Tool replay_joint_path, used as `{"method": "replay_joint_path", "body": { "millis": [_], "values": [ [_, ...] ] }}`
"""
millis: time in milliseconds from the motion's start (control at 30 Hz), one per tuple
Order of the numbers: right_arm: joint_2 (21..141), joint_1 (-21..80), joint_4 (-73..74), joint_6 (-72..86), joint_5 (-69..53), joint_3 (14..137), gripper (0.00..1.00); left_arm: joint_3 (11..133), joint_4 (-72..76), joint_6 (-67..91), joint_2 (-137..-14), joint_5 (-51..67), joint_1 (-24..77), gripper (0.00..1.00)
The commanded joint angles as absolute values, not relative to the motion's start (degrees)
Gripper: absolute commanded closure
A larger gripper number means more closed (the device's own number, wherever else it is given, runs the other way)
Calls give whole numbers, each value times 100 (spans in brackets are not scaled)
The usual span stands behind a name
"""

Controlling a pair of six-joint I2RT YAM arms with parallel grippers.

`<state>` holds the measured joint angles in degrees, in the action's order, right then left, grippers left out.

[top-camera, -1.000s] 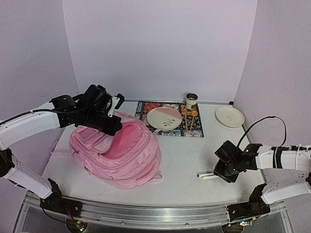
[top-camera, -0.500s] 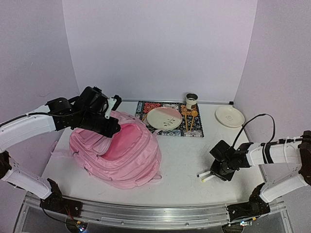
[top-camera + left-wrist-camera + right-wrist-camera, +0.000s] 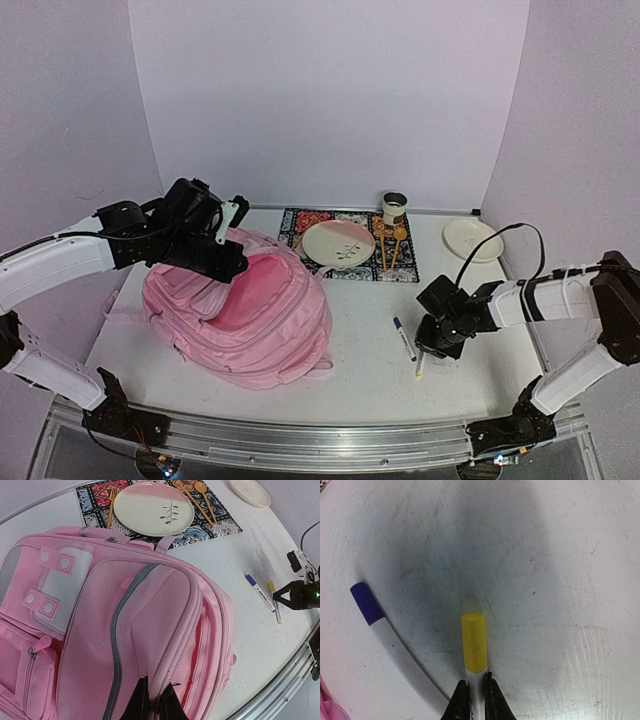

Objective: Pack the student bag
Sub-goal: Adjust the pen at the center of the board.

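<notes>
Student bag (image 3: 240,310) rim was pinched by left gripper (image 3: 152,700). Right gripper (image 3: 473,700) pinched yellow-capped marker (image 3: 473,650) by its end, near table (image 3: 365,345) front edge. Risk: shallow grip, so marker could pivot out.

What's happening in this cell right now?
Bag packing, early stage. The left gripper is clamped on the fabric edge at the opening of the pink student bag, which lies on the table. The right gripper is closed on a yellow-capped marker down at the table surface, beside a purple-capped marker. Neither marker is in the bag yet.
</notes>
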<state>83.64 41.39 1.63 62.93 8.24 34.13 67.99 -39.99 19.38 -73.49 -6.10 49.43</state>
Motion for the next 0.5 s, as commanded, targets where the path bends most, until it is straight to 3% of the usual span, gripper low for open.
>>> {"method": "replay_joint_path", "body": {
  "millis": [0,433,467],
  "values": [
    [8082,4131,554,6100,475,3404,100,7059,-3550,2031,-7068,-436,4948,100],
    [7024,4153,629,5574,147,3989,100,7119,-3639,2159,-7228,-105,4948,100],
    [7083,4149,709,5502,204,3990,95,7120,-3639,2170,-7227,-88,4948,100]
  ]
}}
